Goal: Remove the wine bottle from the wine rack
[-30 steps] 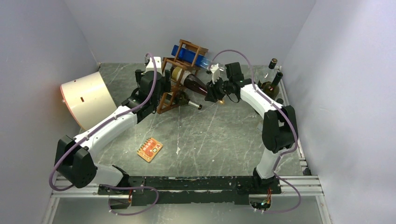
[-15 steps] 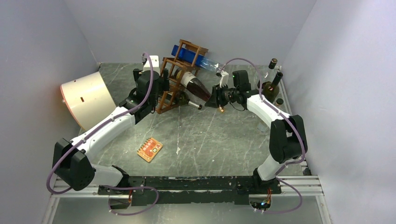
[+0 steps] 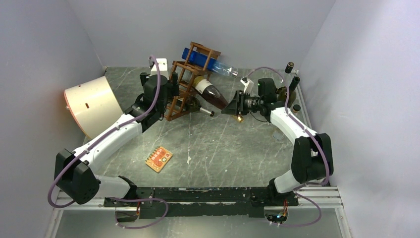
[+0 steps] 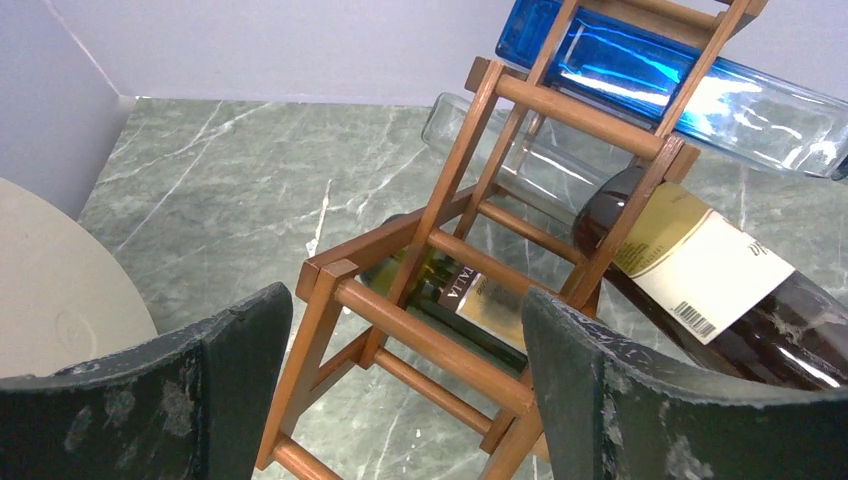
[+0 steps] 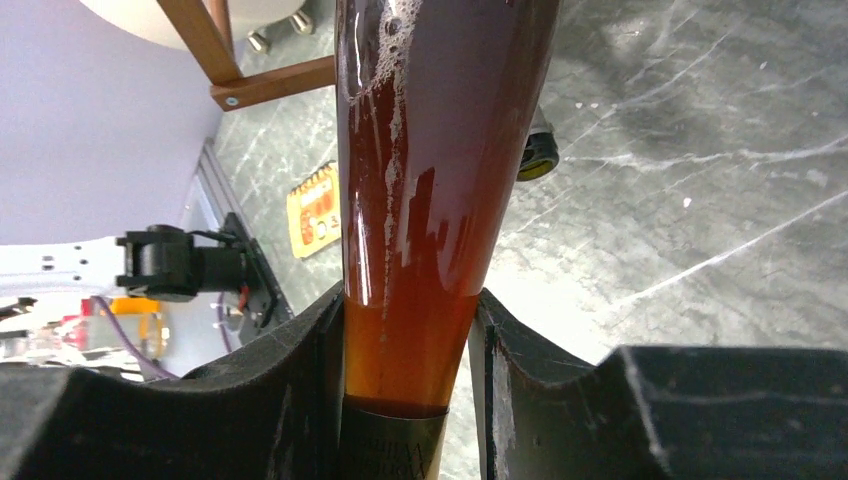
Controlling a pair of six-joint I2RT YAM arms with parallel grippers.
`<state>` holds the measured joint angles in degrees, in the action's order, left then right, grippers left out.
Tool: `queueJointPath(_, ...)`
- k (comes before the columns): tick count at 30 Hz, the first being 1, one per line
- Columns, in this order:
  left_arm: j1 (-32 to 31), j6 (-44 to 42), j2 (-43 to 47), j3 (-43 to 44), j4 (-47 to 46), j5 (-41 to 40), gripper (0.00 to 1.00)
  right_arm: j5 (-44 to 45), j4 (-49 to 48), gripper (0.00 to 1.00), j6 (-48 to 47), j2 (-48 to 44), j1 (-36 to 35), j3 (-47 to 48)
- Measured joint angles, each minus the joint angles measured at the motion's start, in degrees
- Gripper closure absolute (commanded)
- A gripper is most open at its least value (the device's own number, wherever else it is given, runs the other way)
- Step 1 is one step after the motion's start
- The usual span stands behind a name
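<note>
The reddish-brown wine rack (image 3: 188, 82) stands at the back middle of the table, and it also shows in the left wrist view (image 4: 450, 260). A brown wine bottle (image 3: 210, 92) with a white label lies in a middle cell, its neck pointing right, partly drawn out. My right gripper (image 3: 231, 105) is shut on its neck; the right wrist view shows the amber bottle (image 5: 430, 150) between the fingers of my right gripper (image 5: 405, 320). My left gripper (image 3: 171, 94) holds the rack's left lower end, its jaws on either side of a bar (image 4: 430, 340).
A blue bottle (image 3: 203, 58) lies on top of the rack and a green bottle (image 3: 198, 106) in its lowest cell. A cream drum (image 3: 91, 104) lies at the left. An orange card (image 3: 159, 158) lies on the table. Dark bottles (image 3: 288, 84) stand at the back right wall.
My right gripper has moved right, away from the rack, drawing the brown bottle further out of its cell. My left gripper stays on the rack.
</note>
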<state>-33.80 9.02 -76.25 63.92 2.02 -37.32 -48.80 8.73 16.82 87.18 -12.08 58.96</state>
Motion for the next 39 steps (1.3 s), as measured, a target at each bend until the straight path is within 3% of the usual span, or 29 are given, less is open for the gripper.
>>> queueJointPath(16,0.0,0.0,1.1,0.0,0.0,0.2,0.11,0.6,-4.0,1.00,14.3,-7.5,1.8,-6.4)
queueJointPath(22,0.0,0.0,2.4,0.0,-0.1,1.7,0.03,0.6,-3.3,1.00,16.0,-10.2,1.9,-6.9)
queueJointPath(39,0.0,-0.4,9.2,-2.0,-3.3,12.3,0.01,2.3,10.1,1.00,17.8,-21.9,3.4,-7.2)
